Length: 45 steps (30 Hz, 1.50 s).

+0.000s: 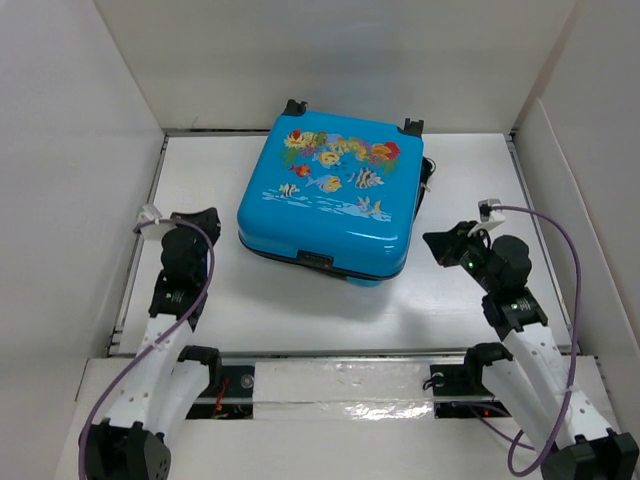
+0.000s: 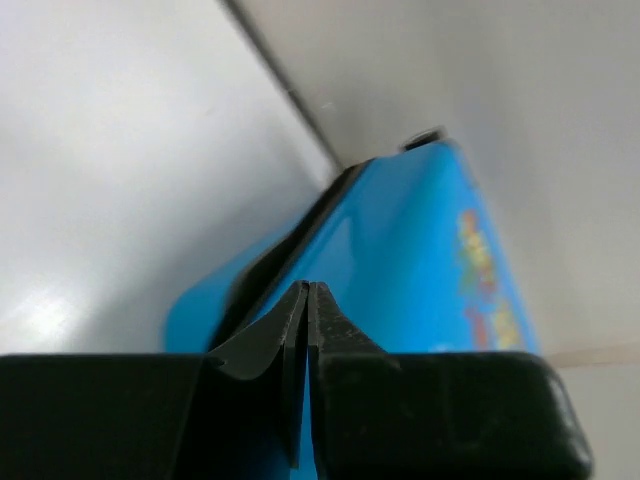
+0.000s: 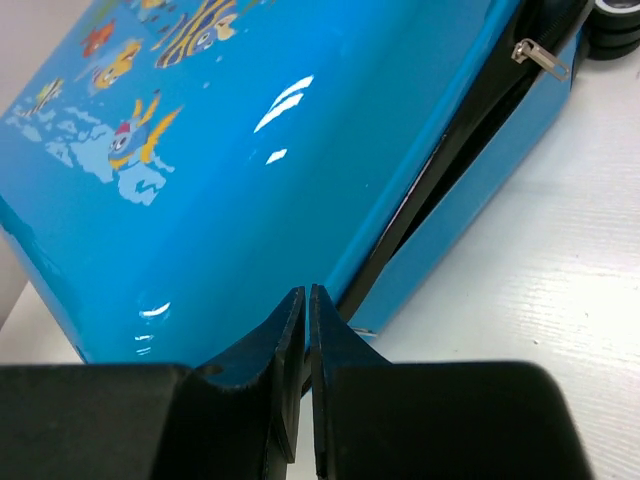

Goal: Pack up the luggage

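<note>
Starting left: left pincer (image 1: 207, 218) fingers pressed together, empty, near the luggage (image 1: 330, 195). Luggage lies flat mid-surface (image 1: 300, 320), toward far wall, side seam slightly gaping. Right pincer (image 1: 437, 243) fingers together, empty.

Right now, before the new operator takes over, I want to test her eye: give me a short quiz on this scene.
1. True or false: the left gripper holds the luggage.
2. The luggage's side seam is: A) zipped tight, B) gaping, C) taped over.
3. Fill in: the right gripper has its fingers ___.
Key: 1 false, it is shut and empty; 2 B; 3 shut.
</note>
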Available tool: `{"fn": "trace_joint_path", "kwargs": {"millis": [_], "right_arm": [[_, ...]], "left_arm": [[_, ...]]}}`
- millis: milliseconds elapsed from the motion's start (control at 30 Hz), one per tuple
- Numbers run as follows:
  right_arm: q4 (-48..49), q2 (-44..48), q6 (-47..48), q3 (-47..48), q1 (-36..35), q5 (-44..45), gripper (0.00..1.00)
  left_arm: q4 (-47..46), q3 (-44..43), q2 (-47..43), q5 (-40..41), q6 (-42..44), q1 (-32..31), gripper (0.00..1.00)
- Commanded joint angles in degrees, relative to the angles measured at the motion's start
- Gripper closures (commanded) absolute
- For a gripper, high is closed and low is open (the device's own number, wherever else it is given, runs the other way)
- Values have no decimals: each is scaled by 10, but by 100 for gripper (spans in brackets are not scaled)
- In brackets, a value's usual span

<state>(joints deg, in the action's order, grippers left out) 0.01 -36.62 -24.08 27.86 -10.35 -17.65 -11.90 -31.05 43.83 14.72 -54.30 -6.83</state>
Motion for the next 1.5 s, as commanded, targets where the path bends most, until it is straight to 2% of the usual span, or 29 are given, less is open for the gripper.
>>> {"fn": "trace_joint_path", "kwargs": {"millis": [0,167,300,367,400,467,533,633,800,1000,1067,1100,1167,1267,1367,1467], "right_arm": [[-24,-6,18,2,-9,10,89],[-29,-19,25,11,-9,9,86],[-20,-20,22,7,-9,17,84],[-7,-28,16,1,-9,13,84],[-7,-32,16,1,-9,12,84],[-6,-42,14,3,-14,12,84],[-6,-47,16,4,-14,15,84],[11,-51,16,6,-14,14,84],[26,-69,10,6,-20,12,84],[17,-67,15,3,-20,24,84],[14,-59,17,-1,-20,26,85],[10,-54,19,-3,-20,27,93],[2,-36,28,-7,-20,27,99],[9,-12,32,-29,-20,13,100],[35,8,21,-57,-20,17,100],[37,5,12,-67,-20,-3,100]], "left_arm": [[104,68,-60,10,-18,2,100],[208,99,-130,-57,-2,9,100],[168,133,-161,-189,8,9,100],[127,135,-142,-223,0,-1,100],[76,126,-102,-236,1,-9,100],[44,102,-47,-253,3,-14,100],[-17,72,29,-304,3,-14,100],[-52,25,59,-311,2,-14,100],[-46,-56,79,-283,24,-14,100],[-65,-57,129,-288,23,-14,100],[-72,-57,115,-288,26,-14,100],[-56,-43,88,-269,31,-14,100],[-36,-42,46,-243,46,-14,100],[-6,-44,-43,-225,84,-14,100],[-1,-33,-88,-268,108,-14,100],[-56,-4,-87,-343,109,-14,100]]}}
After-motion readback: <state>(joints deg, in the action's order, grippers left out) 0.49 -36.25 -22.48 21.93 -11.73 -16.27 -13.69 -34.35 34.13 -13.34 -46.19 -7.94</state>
